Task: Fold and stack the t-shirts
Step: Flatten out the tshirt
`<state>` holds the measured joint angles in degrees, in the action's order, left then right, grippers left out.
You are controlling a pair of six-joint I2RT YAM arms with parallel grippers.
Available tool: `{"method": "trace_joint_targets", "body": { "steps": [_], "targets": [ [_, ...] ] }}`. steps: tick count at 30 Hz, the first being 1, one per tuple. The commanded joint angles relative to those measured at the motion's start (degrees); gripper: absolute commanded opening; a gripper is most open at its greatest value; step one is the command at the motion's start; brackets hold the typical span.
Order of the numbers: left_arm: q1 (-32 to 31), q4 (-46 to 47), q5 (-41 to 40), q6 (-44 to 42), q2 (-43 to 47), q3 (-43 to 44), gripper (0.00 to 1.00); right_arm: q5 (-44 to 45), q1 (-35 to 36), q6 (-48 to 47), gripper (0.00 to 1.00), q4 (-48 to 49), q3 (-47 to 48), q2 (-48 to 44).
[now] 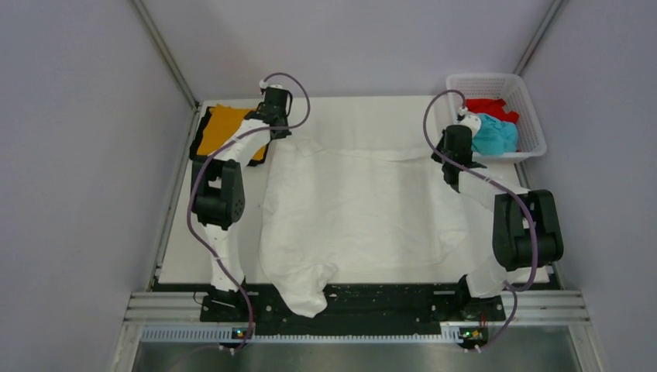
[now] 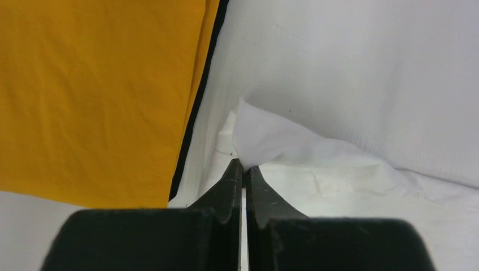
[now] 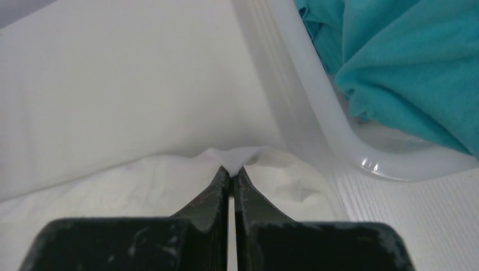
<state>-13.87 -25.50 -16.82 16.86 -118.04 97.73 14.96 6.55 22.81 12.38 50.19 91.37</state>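
Observation:
A white t-shirt (image 1: 364, 205) lies spread across the table, its near end hanging over the front edge. My left gripper (image 1: 277, 130) is shut on its far left corner, seen pinched in the left wrist view (image 2: 244, 165). My right gripper (image 1: 457, 155) is shut on its far right corner, seen pinched in the right wrist view (image 3: 232, 168). A folded orange t-shirt (image 1: 223, 130) lies on a black t-shirt (image 1: 262, 152) at the far left. The red t-shirt (image 1: 491, 107) and teal t-shirt (image 1: 494, 135) lie in the basket.
The white lattice basket (image 1: 534, 124) stands at the far right corner, its rim (image 3: 316, 107) close to my right gripper. Grey walls enclose the table on three sides. A black rail (image 1: 387, 298) runs along the front edge.

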Motion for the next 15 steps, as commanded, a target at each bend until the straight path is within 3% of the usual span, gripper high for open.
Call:
{"method": "trace_joint_targets", "body": {
  "steps": [1, 9, 12, 14, 15],
  "targets": [
    [0.54, 1.01, 1.34, 1.13, -1.0, 4.44, 0.0, 2.59, -0.48, -2.54, 0.0, 0.8, 5.39, 1.27],
    [3.02, -3.81, 1.34, 4.37, -12.2, 21.14, 0.0, 9.73, -1.53, -0.83, 0.0, -4.93, 16.97, 10.7],
    [4.02, -4.96, 1.47, 6.29, -18.99, 30.6, 0.25, 12.09, -2.64, 1.72, 0.07, -11.56, 26.51, 17.22],
    [4.66, -9.66, 3.43, 7.52, -23.5, 39.86, 0.6, 11.6, -2.87, 2.26, 0.25, -17.66, 32.47, 20.31],
    [4.72, -11.02, 4.86, 7.72, -24.21, 41.95, 0.7, 10.27, -2.86, 1.87, 0.35, -18.34, 33.65, 20.75]
  ]
}}
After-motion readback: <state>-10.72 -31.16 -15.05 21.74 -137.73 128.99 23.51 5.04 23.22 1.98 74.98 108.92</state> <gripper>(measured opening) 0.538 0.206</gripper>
